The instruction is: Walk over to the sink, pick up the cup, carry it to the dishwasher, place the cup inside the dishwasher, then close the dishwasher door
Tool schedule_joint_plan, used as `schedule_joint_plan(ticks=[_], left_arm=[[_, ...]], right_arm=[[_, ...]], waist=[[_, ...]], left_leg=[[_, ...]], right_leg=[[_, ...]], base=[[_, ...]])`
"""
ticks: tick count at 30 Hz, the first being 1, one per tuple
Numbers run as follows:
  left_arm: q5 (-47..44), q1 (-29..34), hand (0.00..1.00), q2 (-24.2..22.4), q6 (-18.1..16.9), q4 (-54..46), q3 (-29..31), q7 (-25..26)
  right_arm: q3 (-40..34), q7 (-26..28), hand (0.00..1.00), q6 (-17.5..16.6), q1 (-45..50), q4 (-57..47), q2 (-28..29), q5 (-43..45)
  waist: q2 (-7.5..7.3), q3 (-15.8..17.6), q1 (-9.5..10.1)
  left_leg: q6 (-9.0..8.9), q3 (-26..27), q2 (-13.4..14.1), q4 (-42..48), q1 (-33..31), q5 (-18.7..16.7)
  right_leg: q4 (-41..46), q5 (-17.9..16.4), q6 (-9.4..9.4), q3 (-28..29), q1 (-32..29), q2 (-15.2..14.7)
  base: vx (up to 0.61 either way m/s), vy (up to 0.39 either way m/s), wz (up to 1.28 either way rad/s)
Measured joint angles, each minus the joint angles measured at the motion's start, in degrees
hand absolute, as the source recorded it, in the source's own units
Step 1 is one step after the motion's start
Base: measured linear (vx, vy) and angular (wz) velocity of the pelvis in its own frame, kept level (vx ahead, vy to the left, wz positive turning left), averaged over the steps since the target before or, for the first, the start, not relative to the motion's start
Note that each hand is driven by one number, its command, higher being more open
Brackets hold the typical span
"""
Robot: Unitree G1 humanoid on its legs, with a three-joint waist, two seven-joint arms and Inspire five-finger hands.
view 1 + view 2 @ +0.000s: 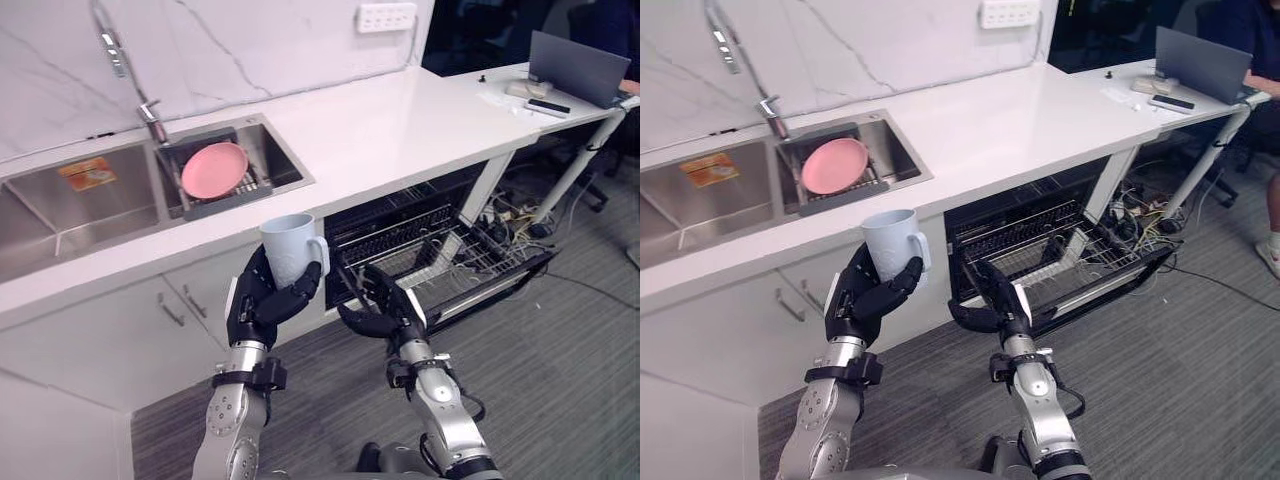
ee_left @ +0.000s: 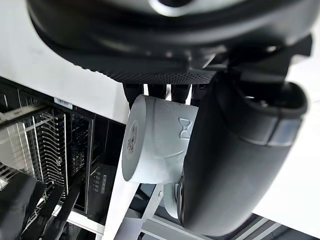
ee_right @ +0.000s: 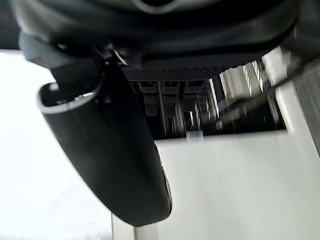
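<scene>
Left hand (image 1: 262, 305) of mine is curled round the one cup (image 1: 290, 248), thumb on one side and fingers on the other, and the pale cup stands upright out of the grip with its mouth up and its handle turned toward my right hand (image 1: 385, 310). That second hand hangs just beside it, apart from the cup, fingers loosely spread and holding nothing.

My left wrist view adds what the head views hide: the cup's flat base (image 2: 132, 145) and my thumb (image 2: 235, 160) laid across its wall. My right wrist view shows relaxed fingers (image 3: 170, 95) with white cabinet front past them.

Just beyond both hands is the single dishwasher (image 1: 430, 240), door (image 1: 505, 275) dropped open and one wire rack (image 1: 450, 255) pulled out over it. Above runs the white counter (image 1: 400, 130). To my left, the sink (image 1: 100, 190) has two basins; the nearer one holds one pink plate (image 1: 214, 168), under one faucet (image 1: 125, 70).

Farthest off, one laptop (image 1: 578, 65) sits on a desk, and the right eye view catches a person's leg (image 1: 1272, 215).
</scene>
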Motion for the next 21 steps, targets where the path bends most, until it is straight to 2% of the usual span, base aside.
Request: schedule_joint_plan(ticks=[1, 2, 3, 4, 5, 6, 8, 9, 10, 12, 13, 16, 21], left_arm=[[0.0, 0.0, 0.30, -0.1, 0.0, 0.0, 0.2, 0.0], [0.0, 0.1, 0.30, -0.1, 0.0, 0.0, 0.5, 0.1], [0.0, 0.0, 0.30, 0.0, -0.2, -0.1, 0.8, 0.1], [0.0, -0.1, 0.30, -0.1, -0.2, -0.1, 0.9, 0.1], [0.0, -0.6, 0.30, -0.3, -0.2, -0.1, 0.8, 0.1], [0.0, -0.7, 0.30, -0.3, -0.2, -0.1, 0.9, 0.1], [0.1, -0.9, 0.30, -0.2, -0.2, 0.0, 1.1, 0.3], [0.1, -0.9, 0.30, -0.2, -0.2, 0.0, 1.2, 0.3], [0.1, -1.2, 0.30, -0.3, -0.3, 0.0, 1.6, 0.3], [0.4, -1.9, 0.30, 0.8, -0.3, 1.2, 2.1, 0.3], [0.4, -2.2, 0.30, 1.1, -0.3, 1.6, 2.4, 0.3], [0.5, -2.3, 0.30, 1.4, -0.3, 1.6, 2.6, 0.2], [0.5, -2.9, 0.30, 2.8, -0.3, 1.6, 2.7, -0.2]], right_arm=[[-0.3, -0.1, 0.90, 0.0, 1.0, -2.7, -0.1, 1.4], [-0.3, 0.0, 0.90, -0.1, 1.9, -5.3, -0.1, 2.6], [-0.3, 0.1, 0.90, -0.9, 2.4, -8.7, 0.0, 4.2], [-0.3, 0.3, 0.90, -1.4, 2.4, -10.0, 0.0, 5.0], [-0.4, 0.6, 0.90, -3.0, 2.3, -12.3, 0.0, 6.3], [-0.4, 0.8, 0.90, -3.5, 2.1, -12.6, 0.0, 6.7], [-0.5, 2.3, 0.90, -3.8, 2.0, -12.3, -0.1, 10.1], [-0.5, 2.6, 0.90, -3.8, 2.1, -12.0, -0.2, 10.8], [-0.4, 3.4, 0.90, -3.7, 2.4, -11.7, -0.6, 12.6], [-0.5, 4.6, 0.90, -3.2, 3.2, -11.4, 0.1, 15.0], [-0.6, 5.4, 0.90, -3.2, 3.5, -11.9, 0.0, 16.2], [-0.8, 7.7, 0.90, -3.2, 3.6, -13.3, 0.0, 19.9], [-0.6, 10.5, 0.90, -3.2, 3.7, -16.9, -0.1, 24.2]], waist=[[0.14, 0.5, 0.09], [0.11, 0.6, 0.47], [0.03, 0.6, 0.52], [0.05, 0.6, 0.44], [-0.01, 0.6, 0.53], [-0.09, 0.6, 0.66], [-0.15, 0.7, 0.76], [0.02, 0.5, 0.85], [0.79, 0.1, 1.11], [-0.73, -0.3, 0.79], [-0.94, -0.4, 0.54], [-0.92, -0.5, 0.48], [-1.00, -0.7, 0.03]], left_leg=[[-1.13, -0.2, 1.9, 7.6, -2.3, 1.6], [-2.24, -0.4, 3.0, 12.7, -4.2, 1.1], [-2.74, -1.5, 2.8, 15.4, -7.3, 0.2], [-2.40, -2.1, 2.4, 15.4, -8.9, -0.4], [-2.66, -4.6, 0.4, 12.2, -12.4, -1.3], [-2.67, -5.6, -0.7, 9.7, -13.1, -1.4], [-3.55, -12.5, -5.6, -3.8, -13.3, 0.2], [-3.92, -14.1, -6.5, -8.3, -12.4, 2.5], [-2.13, -15.8, -6.8, -14.5, -11.0, 11.2], [-1.60, -14.0, -7.8, -17.3, -7.9, 11.6], [-0.98, -13.0, -8.5, -19.5, -5.8, 12.0], [-0.27, -10.5, -9.7, -23.7, -1.1, 12.5], [-0.10, -8.0, -9.7, -26.0, 1.3, 12.6]], right_leg=[[-1.2, -0.2, -0.33, 0.6, 2.0, 0.9], [-1.9, -0.5, -0.60, 1.4, 3.4, 1.3], [-2.5, -0.9, -0.74, 2.6, 4.1, 1.3], [-3.0, -0.9, -0.73, 3.1, 4.4, 1.3], [-3.9, -0.8, -0.62, 4.3, 4.6, 1.1], [-4.0, -0.7, -0.40, 5.0, 4.7, 0.9], [-4.8, 0.0, 1.45, 7.4, 5.9, 0.3], [-4.9, 0.0, 1.71, 8.1, 6.2, 0.4], [-5.1, -0.4, 2.89, 10.0, 6.6, 1.4], [-6.2, -0.4, 4.07, 11.9, 8.1, 0.0], [-6.9, -0.3, 4.28, 12.8, 9.0, -0.8], [-8.2, -0.2, 4.86, 15.7, 11.1, -1.7], [-9.9, 0.4, 5.87, 18.8, 11.7, -1.5]], base=[[0.19, -0.102, -0.37], [0.20, -0.067, -0.50], [0.20, -0.052, -0.48], [0.25, -0.034, -0.53], [0.21, -0.006, -0.43], [0.25, 0.029, -0.58], [0.24, 0.072, -0.54], [0.27, 0.103, -0.62], [0.22, 0.104, -0.57], [0.26, 0.128, -0.42], [0.21, 0.121, -0.26], [0.15, 0.125, -0.38], [0.02, 0.022, -0.30]])
